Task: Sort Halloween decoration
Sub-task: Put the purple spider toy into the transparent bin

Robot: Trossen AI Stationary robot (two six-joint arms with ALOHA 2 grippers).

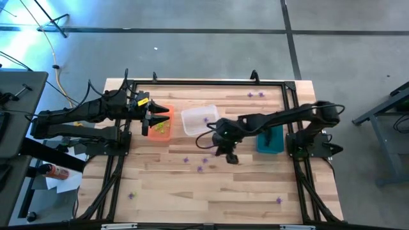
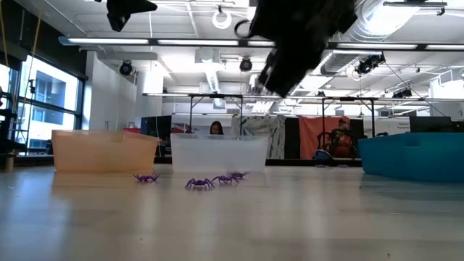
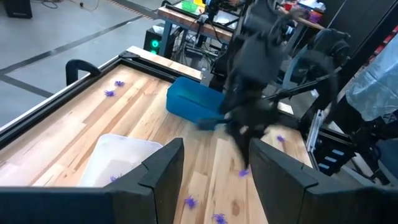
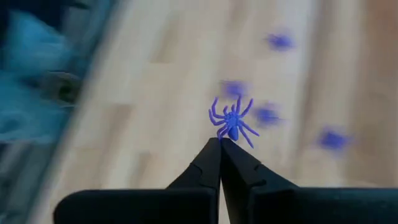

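A: right pincer [image 4: 220, 142] is pinched tight on a purple spider [image 4: 232, 122], lifted over the table [image 1: 243, 191] near the clear bin [image 1: 199, 119]. Legs fan away from the tips.

B: high view hides that grab. Left pincer [image 1: 152, 119] is spread over the orange bin [image 1: 160, 130]. More purple spiders [image 2: 199, 183] lie on the wood.

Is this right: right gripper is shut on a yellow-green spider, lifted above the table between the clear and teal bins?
Not quite: the spider pinched by the shut right gripper is purple, not yellow-green, as the right wrist view shows. The rest holds: it hangs above the table between the clear bin and teal bin.
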